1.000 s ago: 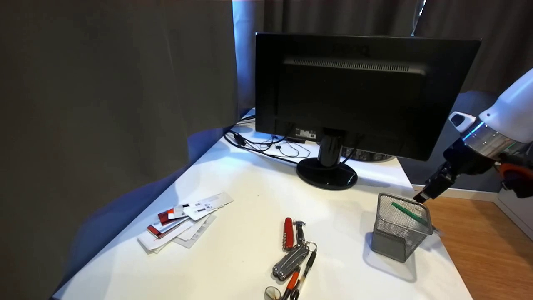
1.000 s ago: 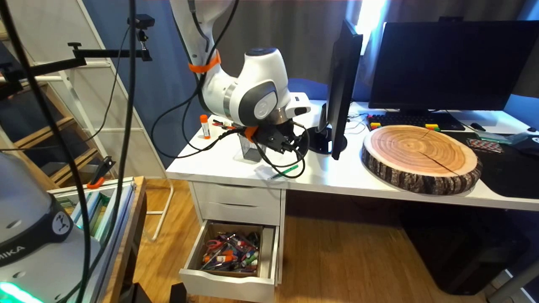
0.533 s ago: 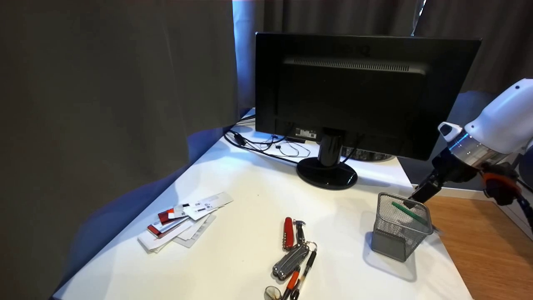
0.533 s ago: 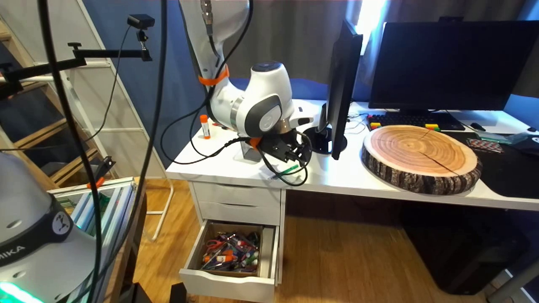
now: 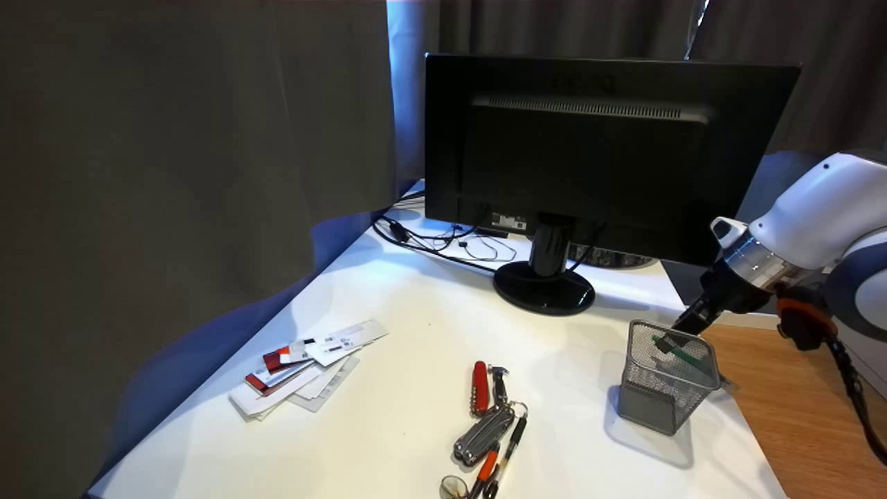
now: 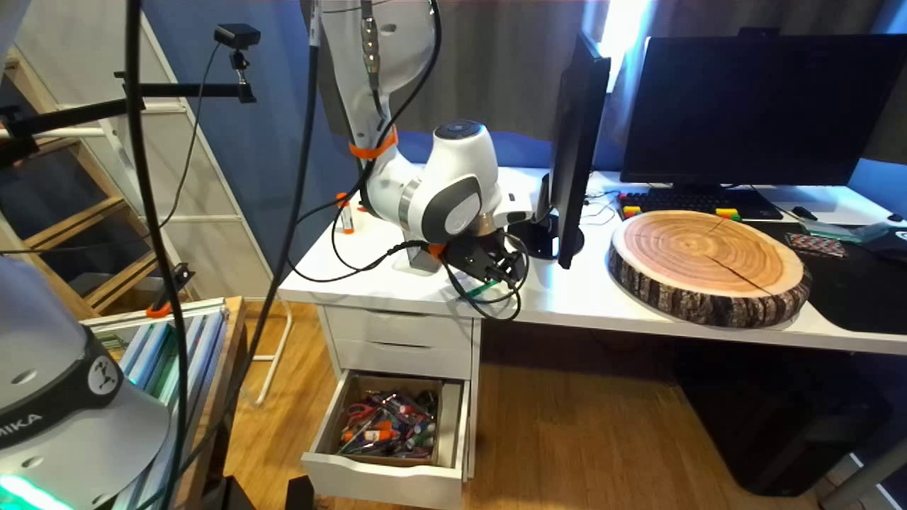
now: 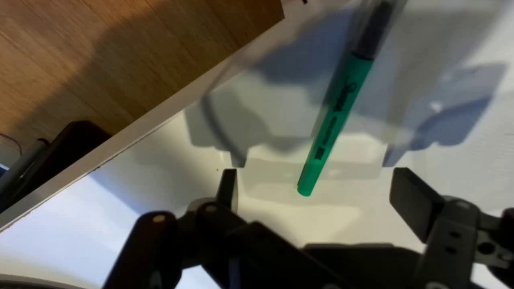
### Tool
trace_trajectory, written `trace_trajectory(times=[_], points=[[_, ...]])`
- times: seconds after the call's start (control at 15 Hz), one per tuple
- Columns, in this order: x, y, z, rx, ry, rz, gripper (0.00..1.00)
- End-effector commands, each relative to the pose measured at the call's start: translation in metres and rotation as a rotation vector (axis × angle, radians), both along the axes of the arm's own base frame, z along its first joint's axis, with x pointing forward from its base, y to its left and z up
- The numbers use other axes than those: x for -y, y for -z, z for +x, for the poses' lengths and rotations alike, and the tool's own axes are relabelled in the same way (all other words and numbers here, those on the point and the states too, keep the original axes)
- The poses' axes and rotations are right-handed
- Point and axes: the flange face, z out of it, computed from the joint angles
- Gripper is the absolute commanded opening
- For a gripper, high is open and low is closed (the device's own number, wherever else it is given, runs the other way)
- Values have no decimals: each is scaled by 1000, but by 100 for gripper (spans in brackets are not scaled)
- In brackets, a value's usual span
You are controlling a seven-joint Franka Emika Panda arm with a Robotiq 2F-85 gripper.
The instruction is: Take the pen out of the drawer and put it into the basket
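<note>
The green pen [image 7: 335, 116] lies flat on the white desk close to its edge, outside the basket; it also shows as a thin green line [image 6: 484, 289] behind the cables. My gripper [image 7: 315, 178] is open, its fingers [image 7: 415, 202] wide apart, with the pen's green end in the gap and touching neither of them. In an exterior view the basket [image 5: 646, 402], a grey mesh box, stands upright at the desk's right side, and the pen is seen through its mesh. The arm partly covers the basket [image 6: 424, 262] in an exterior view. Below the desktop, the drawer [image 6: 386, 478] is pulled out.
A black monitor [image 5: 596, 159] stands behind the basket. Several tools, including a multitool [image 5: 483, 436], and a stack of cards [image 5: 305, 374] lie on the desk. Loose cables [image 6: 510, 312] hang round the gripper. A glue stick [image 6: 346, 216] and a wood slab [image 6: 708, 248] are further off.
My gripper has come down toward the desk and over the pen's end, moving left in an exterior view, with its fingers still apart. Pen, basket and drawer have stayed put.
</note>
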Motion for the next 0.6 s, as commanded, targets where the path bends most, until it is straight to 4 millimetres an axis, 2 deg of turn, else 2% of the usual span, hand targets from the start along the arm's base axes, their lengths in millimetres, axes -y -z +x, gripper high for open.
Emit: trace_trajectory(times=[0.0,0.53], points=[[-5,9,8,17,1,13,67],[-7,5,10,24,-16,20,10]])
